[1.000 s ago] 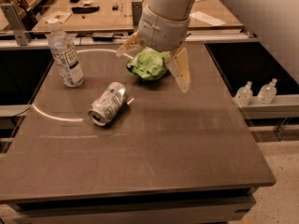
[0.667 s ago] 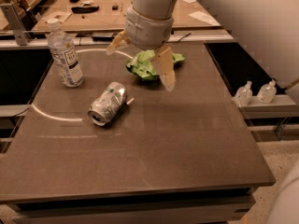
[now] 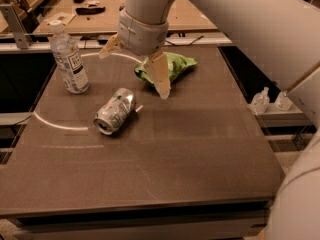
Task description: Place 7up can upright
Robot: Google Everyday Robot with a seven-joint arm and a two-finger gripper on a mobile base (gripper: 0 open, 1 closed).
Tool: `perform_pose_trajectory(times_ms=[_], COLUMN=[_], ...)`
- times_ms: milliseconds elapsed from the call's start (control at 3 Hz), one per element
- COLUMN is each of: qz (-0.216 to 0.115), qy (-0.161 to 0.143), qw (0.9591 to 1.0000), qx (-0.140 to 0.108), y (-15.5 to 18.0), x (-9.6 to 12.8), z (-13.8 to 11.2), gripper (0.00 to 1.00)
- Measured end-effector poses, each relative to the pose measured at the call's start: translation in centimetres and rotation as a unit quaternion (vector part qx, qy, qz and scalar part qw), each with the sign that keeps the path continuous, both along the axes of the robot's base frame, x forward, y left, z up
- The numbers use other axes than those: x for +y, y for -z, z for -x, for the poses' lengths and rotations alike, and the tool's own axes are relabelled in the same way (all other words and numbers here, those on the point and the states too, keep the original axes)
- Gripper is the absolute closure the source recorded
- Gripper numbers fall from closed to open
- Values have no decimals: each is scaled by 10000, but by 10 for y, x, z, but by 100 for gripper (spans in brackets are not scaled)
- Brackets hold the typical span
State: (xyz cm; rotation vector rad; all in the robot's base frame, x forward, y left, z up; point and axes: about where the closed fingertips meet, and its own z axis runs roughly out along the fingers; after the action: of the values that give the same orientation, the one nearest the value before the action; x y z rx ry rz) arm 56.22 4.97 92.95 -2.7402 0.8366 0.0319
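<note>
The 7up can (image 3: 115, 111), silver with green markings, lies on its side on the dark table (image 3: 165, 164), left of the middle, its open end toward the front left. My gripper (image 3: 134, 69) hangs above the table behind and to the right of the can, apart from it. Its two tan fingers (image 3: 161, 76) are spread wide and hold nothing.
A clear plastic bottle (image 3: 69, 58) with a white label stands upright at the back left. A green chip bag (image 3: 170, 66) lies at the back, partly behind my gripper. Small bottles (image 3: 261, 102) sit on a lower ledge at the right. A wooden bench is behind the table.
My gripper has moved left and toward the can, from over the chip bag to its left side. The can, bottle and bag have not moved.
</note>
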Motion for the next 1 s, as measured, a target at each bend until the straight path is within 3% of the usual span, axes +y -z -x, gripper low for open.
perform_pose_trajectory(times_ms=[333,667,1000], qz=[-150,-254,-256], qy=[-226,-636,-842], qw=[9993,9951,9901], qx=[255,719,1096], y=[16,48,75], x=[21,64,85], z=[0,7,11], gripper=[0,0,0])
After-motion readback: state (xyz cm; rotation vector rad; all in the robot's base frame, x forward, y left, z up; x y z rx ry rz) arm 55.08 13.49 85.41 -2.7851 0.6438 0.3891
